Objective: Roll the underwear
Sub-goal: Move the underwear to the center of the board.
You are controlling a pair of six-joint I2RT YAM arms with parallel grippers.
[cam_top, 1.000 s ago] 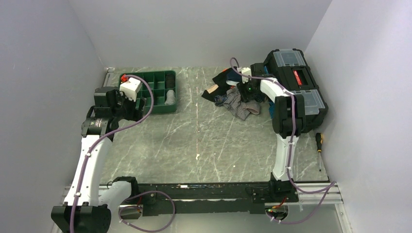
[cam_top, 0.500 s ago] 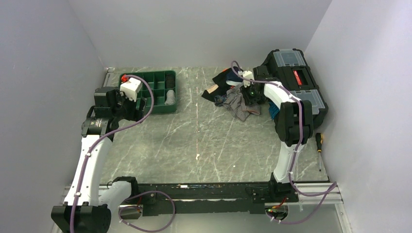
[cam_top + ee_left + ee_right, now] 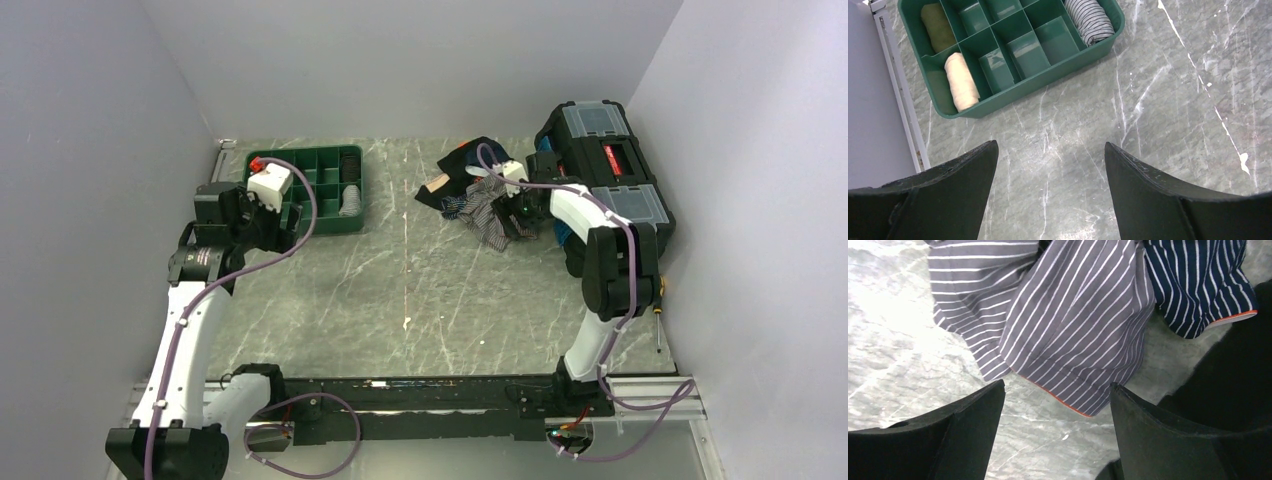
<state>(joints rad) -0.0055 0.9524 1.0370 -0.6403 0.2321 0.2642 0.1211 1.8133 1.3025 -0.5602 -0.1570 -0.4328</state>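
The underwear (image 3: pixel 1073 325), grey cloth with thin white stripes and an orange hem, lies crumpled on the table at the back right (image 3: pixel 483 217). My right gripper (image 3: pixel 1057 385) hangs open just over its near hem, with bare table between the fingers and nothing held. In the top view that gripper (image 3: pixel 520 207) sits at the pile's right edge, beside the toolbox. My left gripper (image 3: pixel 1051 144) is open and empty over bare table, near the green tray (image 3: pixel 1013 95), seen from above at the tray's left front corner (image 3: pixel 283 222).
A navy striped garment (image 3: pixel 1198 285) lies against the underwear, and black garments (image 3: pixel 470 160) are behind it. The black toolbox (image 3: pixel 610 170) stands at the far right, with a screwdriver (image 3: pixel 657 300) near it. The tray holds a striped roll (image 3: pixel 1090 20), a cream roll (image 3: pixel 962 80) and an olive roll (image 3: pixel 937 27).
My right gripper has shifted slightly right and nearer along the pile's edge, and its elbow has swung outward. The left arm has not moved.
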